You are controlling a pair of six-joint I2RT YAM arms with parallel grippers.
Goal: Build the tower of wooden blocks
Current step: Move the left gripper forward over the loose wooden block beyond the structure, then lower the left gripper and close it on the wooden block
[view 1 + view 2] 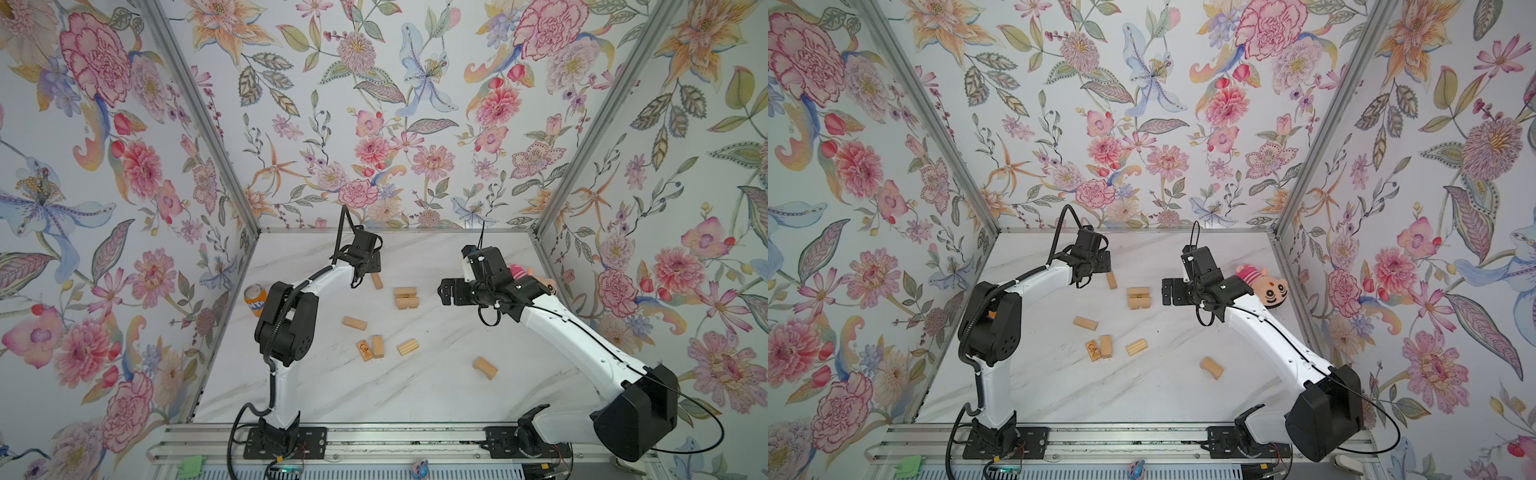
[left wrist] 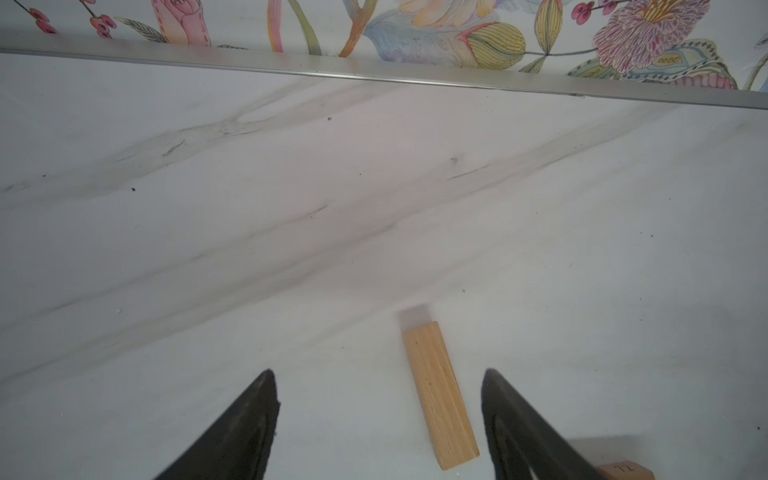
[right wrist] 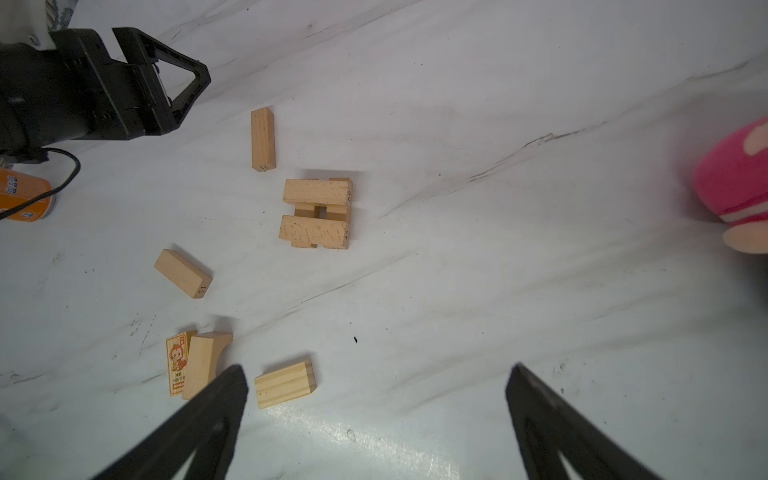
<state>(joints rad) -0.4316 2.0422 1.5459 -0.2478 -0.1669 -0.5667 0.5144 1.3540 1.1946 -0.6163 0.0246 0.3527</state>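
Left pincer [image 2: 379,371]: released, over block [image 2: 438,395], lower centre of wrist view. Right pincer [image 3: 377,366]: released, empty. Risk: off-centre closing may skew block; placing may topple tower [image 3: 318,214].

1. Back of the table [image 1: 374,399] lies bare: wide passage.
2. The stack [image 1: 406,298] stands mid-table, a loose block [image 1: 377,281] near its left; narrow gap between.
3. The can [image 1: 255,300] blocks the left edge; the doll [image 1: 1266,286], perhaps against the wall, the right.
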